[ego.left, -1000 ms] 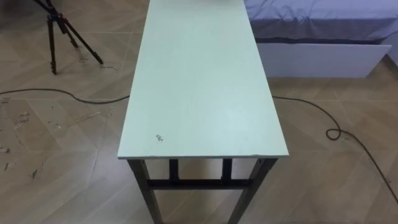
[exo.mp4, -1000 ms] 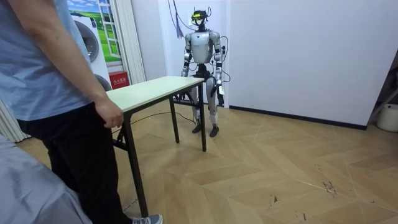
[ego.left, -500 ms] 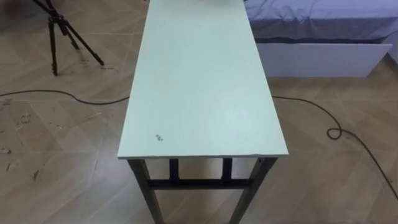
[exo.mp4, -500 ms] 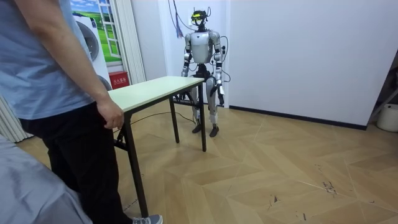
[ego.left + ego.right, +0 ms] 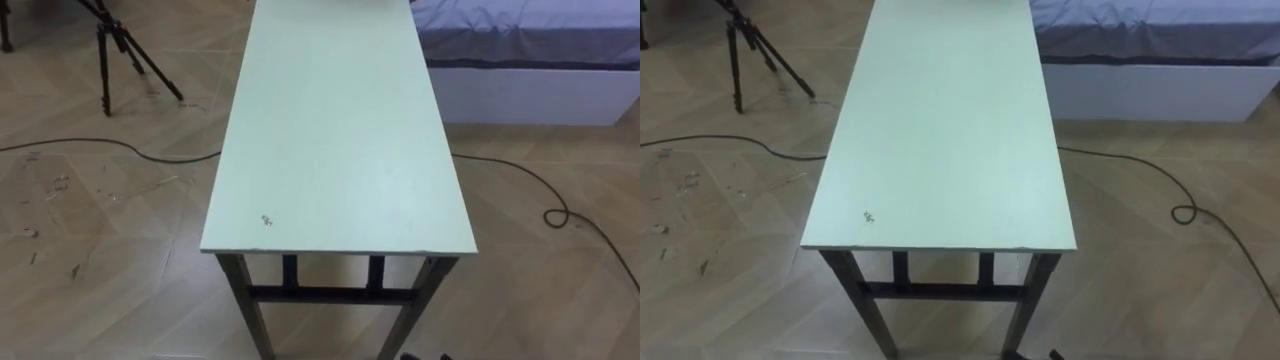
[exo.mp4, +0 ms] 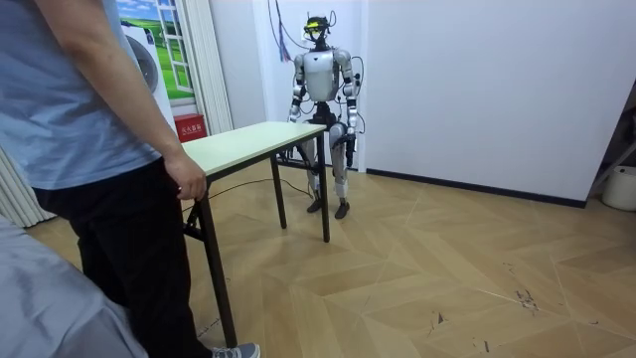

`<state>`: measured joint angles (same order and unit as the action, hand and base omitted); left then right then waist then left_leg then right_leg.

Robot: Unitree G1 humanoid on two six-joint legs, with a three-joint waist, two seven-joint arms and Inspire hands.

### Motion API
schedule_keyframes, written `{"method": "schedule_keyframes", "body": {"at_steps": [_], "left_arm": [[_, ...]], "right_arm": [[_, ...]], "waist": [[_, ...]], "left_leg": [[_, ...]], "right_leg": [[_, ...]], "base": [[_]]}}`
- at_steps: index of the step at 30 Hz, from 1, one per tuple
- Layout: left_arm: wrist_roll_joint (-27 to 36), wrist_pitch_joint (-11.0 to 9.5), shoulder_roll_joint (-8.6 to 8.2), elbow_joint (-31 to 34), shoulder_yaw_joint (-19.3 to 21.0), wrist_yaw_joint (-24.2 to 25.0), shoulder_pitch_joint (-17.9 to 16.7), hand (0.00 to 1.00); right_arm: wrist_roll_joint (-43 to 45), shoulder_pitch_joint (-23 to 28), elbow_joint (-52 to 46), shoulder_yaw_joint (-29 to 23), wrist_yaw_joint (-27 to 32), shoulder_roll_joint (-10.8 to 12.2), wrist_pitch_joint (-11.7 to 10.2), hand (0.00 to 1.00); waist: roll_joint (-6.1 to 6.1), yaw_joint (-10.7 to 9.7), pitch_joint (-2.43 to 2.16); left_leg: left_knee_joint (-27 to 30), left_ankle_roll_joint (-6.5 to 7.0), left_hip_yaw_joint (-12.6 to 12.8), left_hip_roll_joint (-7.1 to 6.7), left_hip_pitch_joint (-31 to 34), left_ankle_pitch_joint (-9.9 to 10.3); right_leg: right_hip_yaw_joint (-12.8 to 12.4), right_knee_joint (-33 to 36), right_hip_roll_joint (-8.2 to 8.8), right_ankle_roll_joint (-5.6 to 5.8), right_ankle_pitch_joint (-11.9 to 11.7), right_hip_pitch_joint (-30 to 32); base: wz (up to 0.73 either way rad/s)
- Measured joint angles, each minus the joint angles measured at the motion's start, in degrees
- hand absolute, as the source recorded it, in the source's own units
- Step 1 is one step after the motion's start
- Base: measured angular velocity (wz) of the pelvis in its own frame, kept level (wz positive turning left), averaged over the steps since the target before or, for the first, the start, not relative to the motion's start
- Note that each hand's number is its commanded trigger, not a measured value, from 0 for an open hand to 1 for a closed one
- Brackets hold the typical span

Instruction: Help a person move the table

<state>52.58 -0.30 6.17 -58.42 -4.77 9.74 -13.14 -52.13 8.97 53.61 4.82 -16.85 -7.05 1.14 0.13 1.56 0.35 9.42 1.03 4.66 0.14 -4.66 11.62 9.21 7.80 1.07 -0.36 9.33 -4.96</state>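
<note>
We have not lifted the surface (image 5: 340, 130) yet; a person's hand (image 6: 187, 183) is on it. We cannot tell if our left hand (image 6: 352, 142) or right hand (image 6: 295, 117) is open.

a black metal tripod (image 5: 103, 70) stands on the scuffed herringbone wood floor (image 5: 90, 230); a bed with purple cover and white base (image 5: 530, 25) lies opposite.

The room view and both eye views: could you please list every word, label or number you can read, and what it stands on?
Red sign against the wall: pale marks, too small to read.
Poster above it: pictures, no legible words.
Table: a small dark mark near the robot's end, a scuff, not writing.
So no text can be read.
</note>
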Motion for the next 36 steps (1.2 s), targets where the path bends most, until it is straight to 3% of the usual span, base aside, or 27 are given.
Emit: {"method": "schedule_keyframes", "body": {"at_steps": [4,9,11,13,15,18,22,27,36], "left_arm": [[8.2,1.2,1.87,7.1,-4.1,0.4,-3.0,0.00],[20.2,0.5,4.34,19.1,-9.6,0.4,-6.6,0.00],[24.5,0.3,4.23,24.2,-11.9,0.7,-6.5,0.00],[26.9,0.2,2.86,29.7,-14.6,1.4,-5.4,0.00],[26.8,0.5,1.94,31.7,-16.9,2.3,-3.8,0.00],[26.6,1.3,1.92,36.8,-18.2,2.6,-2.8,0.00],[26.8,2.4,3.00,38.2,-19.1,2.9,-2.1,0.00],[26.7,3.0,4.08,38.2,-20.0,2.9,-1.8,0.00],[32.3,5.1,3.52,38.2,-20.3,2.1,1.5,0.00]], "right_arm": [[-6.8,5.0,-11.0,3.5,-0.9,0.3,1.6,0.00],[-15.2,9.2,-23.0,10.5,-2.7,-0.6,2.0,0.00],[-18.2,10.1,-27.7,13.1,-2.8,-0.6,2.1,0.00],[-20.0,9.4,-30.8,15.9,-4.7,-0.5,2.5,0.00],[-20.0,8.5,-31.6,16.7,-5.7,-0.4,2.7,0.00],[-20.0,7.8,-32.7,17.2,-5.8,-0.7,2.6,0.00],[-20.9,7.2,-32.8,18.6,-5.1,-2.6,2.7,0.00],[-21.7,5.0,-32.2,18.8,-3.4,-2.8,2.7,0.00],[-21.8,3.3,-32.9,19.4,-2.4,-3.0,3.7,0.00]], "waist": [[0.20,0.0,0.04],[0.77,-0.2,0.15],[1.10,-0.4,0.29],[1.24,-1.5,0.28],[1.08,-1.7,0.42],[0.52,-2.7,0.50],[0.13,-2.8,0.34],[-0.27,-2.9,0.35],[-0.19,-2.9,0.52]], "left_leg": [[0.1,-0.09,0.0,0.06,0.2,0.1],[0.9,-0.02,0.0,0.02,1.5,0.5],[1.2,-0.02,0.0,-0.09,1.7,0.5],[1.2,-0.01,0.0,-0.09,1.6,0.5],[1.1,0.00,0.2,-0.07,1.1,0.5],[1.0,-0.01,0.3,0.00,1.0,0.5],[1.0,0.00,0.7,0.01,0.9,0.5],[1.0,0.02,1.3,0.05,0.5,0.5],[0.8,0.01,1.3,0.11,0.1,0.5]], "right_leg": [[-0.3,0.3,-0.08,0.04,0.4,0.4],[0.2,2.2,0.21,-0.01,0.7,2.0],[0.2,2.4,0.35,0.01,0.7,2.0],[0.4,2.9,0.47,0.14,0.8,1.8],[0.4,2.9,0.43,0.14,0.8,1.4],[0.4,2.8,0.36,0.06,0.9,1.3],[0.0,2.9,0.33,0.04,0.9,1.7],[-1.2,3.1,0.25,0.03,0.9,1.8],[-0.9,3.2,0.22,0.00,0.8,1.5]], "base": [[0.02],[0.00],[0.02],[0.06],[-0.02],[-0.02],[-0.06],[-0.08],[-0.01]]}}
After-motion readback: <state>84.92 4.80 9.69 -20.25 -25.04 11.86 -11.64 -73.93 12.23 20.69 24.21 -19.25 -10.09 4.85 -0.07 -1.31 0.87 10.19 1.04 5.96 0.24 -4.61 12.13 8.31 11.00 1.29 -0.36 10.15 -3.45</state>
